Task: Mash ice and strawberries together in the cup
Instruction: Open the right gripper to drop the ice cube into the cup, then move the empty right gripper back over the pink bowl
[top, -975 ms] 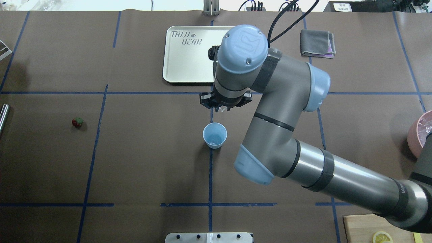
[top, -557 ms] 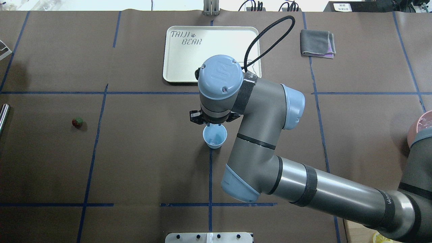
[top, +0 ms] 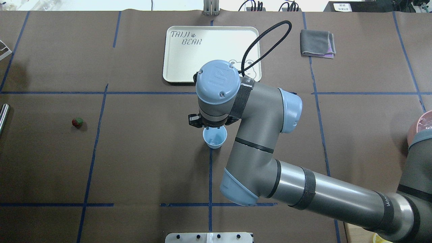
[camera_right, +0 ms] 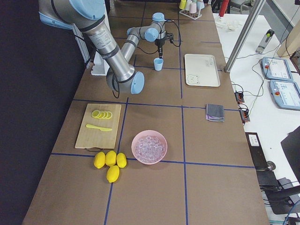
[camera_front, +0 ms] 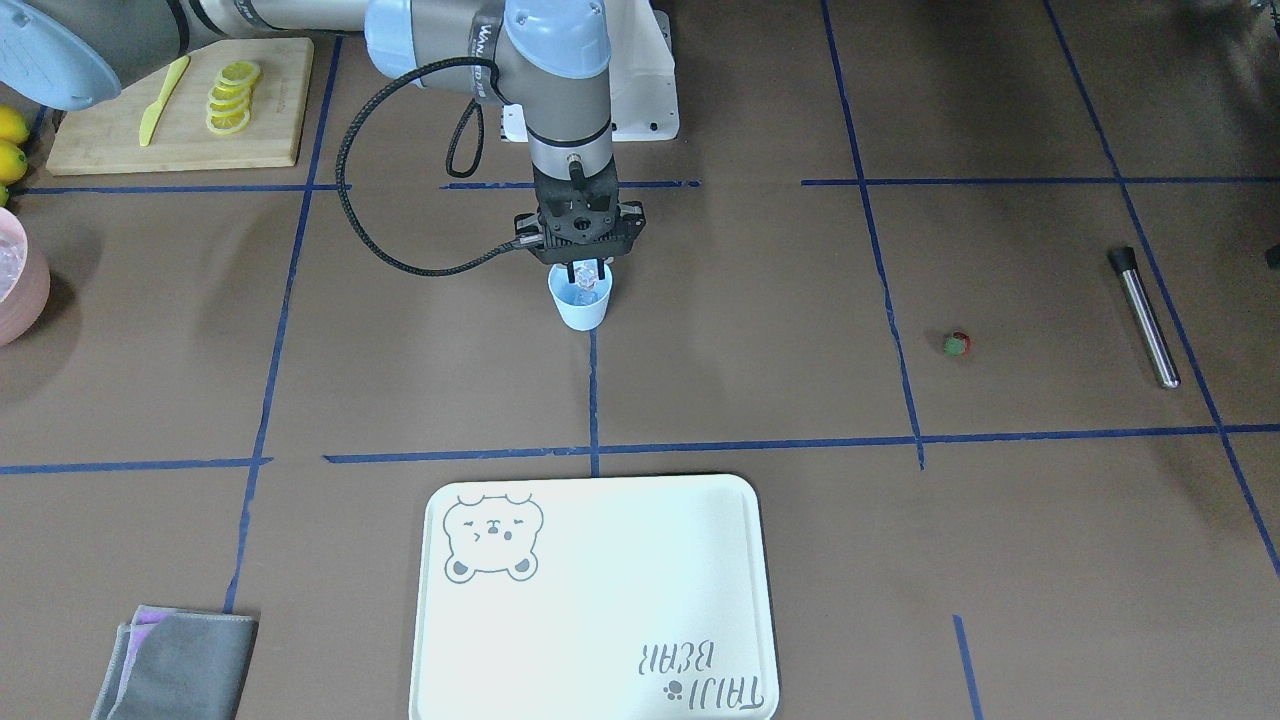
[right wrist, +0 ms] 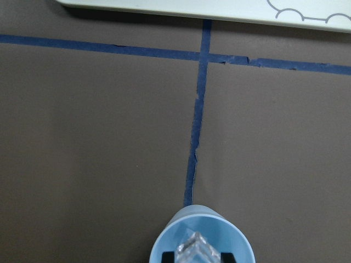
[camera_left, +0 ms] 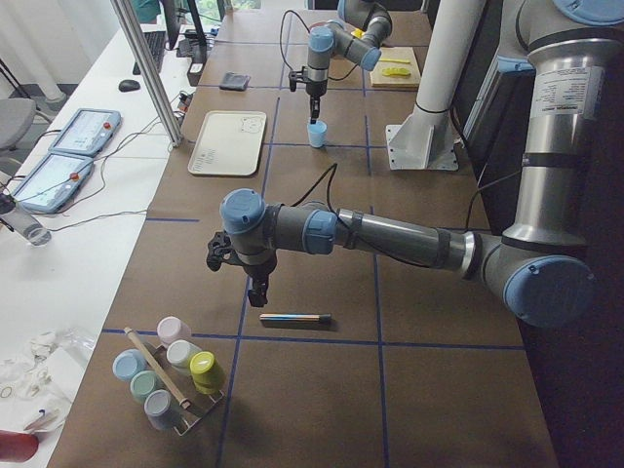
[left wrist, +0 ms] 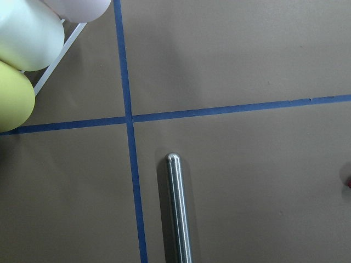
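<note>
One ice cube point(right wrist: 194, 251) is pinched between the fingers of your right gripper point(camera_front: 588, 274), low in the mouth of the cup point(right wrist: 204, 219) at the bottom edge of the wrist view. I judge you're loading ice, so next you let the cube drop. The strawberry point(camera_front: 956, 345) lies well apart, right of centre in the front view. Your left gripper point(camera_left: 255, 291) hovers near the steel rod point(camera_left: 295, 318); its fingers stand wide open.
</note>
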{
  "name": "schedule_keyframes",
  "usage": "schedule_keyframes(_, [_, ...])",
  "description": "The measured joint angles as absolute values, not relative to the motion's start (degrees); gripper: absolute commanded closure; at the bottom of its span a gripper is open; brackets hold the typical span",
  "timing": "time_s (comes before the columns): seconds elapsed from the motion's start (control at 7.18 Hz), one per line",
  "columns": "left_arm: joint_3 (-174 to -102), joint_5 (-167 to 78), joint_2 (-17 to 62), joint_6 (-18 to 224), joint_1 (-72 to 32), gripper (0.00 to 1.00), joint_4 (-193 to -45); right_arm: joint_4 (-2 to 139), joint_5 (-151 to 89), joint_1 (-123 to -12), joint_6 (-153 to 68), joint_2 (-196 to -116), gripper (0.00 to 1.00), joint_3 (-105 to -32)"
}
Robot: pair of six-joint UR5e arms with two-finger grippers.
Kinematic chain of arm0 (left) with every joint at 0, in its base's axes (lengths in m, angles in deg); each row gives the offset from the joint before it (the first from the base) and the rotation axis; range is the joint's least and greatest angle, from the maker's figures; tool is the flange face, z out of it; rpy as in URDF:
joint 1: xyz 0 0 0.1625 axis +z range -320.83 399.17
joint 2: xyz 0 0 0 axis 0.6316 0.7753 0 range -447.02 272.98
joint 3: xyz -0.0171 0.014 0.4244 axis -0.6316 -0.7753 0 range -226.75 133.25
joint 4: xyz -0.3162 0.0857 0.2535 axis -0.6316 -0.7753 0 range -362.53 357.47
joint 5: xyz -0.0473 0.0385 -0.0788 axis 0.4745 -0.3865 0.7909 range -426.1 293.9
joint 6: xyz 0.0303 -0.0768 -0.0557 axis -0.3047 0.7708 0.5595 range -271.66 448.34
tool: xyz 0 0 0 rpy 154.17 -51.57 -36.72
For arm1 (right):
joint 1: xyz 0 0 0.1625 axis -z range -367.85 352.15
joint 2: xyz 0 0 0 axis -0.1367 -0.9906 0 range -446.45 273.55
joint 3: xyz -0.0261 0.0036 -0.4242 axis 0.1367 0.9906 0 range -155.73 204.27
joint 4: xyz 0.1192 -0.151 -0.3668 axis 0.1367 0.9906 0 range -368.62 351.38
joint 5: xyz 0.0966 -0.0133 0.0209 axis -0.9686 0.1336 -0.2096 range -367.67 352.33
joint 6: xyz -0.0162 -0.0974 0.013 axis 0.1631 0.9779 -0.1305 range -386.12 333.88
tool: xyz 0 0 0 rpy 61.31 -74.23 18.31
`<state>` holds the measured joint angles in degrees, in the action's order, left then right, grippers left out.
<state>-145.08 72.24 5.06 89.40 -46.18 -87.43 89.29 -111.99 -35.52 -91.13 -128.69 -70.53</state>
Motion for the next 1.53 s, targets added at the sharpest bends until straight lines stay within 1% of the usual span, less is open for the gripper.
schedule_keyframes(0.14, [-145.1,72.2,5.1,89.4,-46.2,0.0,-87.4,89.4,-112.0,-35.5,-91.1,-128.8,0.44,-70.6])
schedule_keyframes(0.42, [-145.0,72.2,5.1,89.4,-46.2,0.0,-87.4,89.5,-112.0,-35.3,-91.8,-129.1,0.42,-70.7])
schedule_keyframes(0.56, [-145.0,72.2,5.1,89.4,-46.2,0.0,-87.4,89.5,-112.0,-35.2,-92.1,-129.1,0.2,-70.8])
schedule_keyframes(0.7, [-145.0,72.2,5.1,89.4,-46.2,0.0,-87.4,89.5,-112.0,-35.1,-92.3,-129.0,0.03,-70.9])
schedule_keyframes(0.97, [-145.2,72.2,5.1,89.5,-46.2,0.0,-87.4,90.2,-111.4,-36.2,-92.8,-129.5,0.02,-73.1])
schedule_keyframes(1.11, [-145.4,72.2,5.1,89.5,-46.2,0.0,-87.4,91.4,-111.3,-38.1,-92.7,-131.5,0.01,-76.4])
schedule_keyframes(1.25, [-145.5,72.2,5.1,89.5,-46.2,0.0,-87.4,92.3,-111.5,-40.4,-92.1,-135.7,0.01,-81.1])
schedule_keyframes(1.53, [-145.8,72.2,5.1,89.5,-46.2,0.0,-87.4,92.4,-112.2,-45.7,-86.3,-146.7,0.01,-90.9])
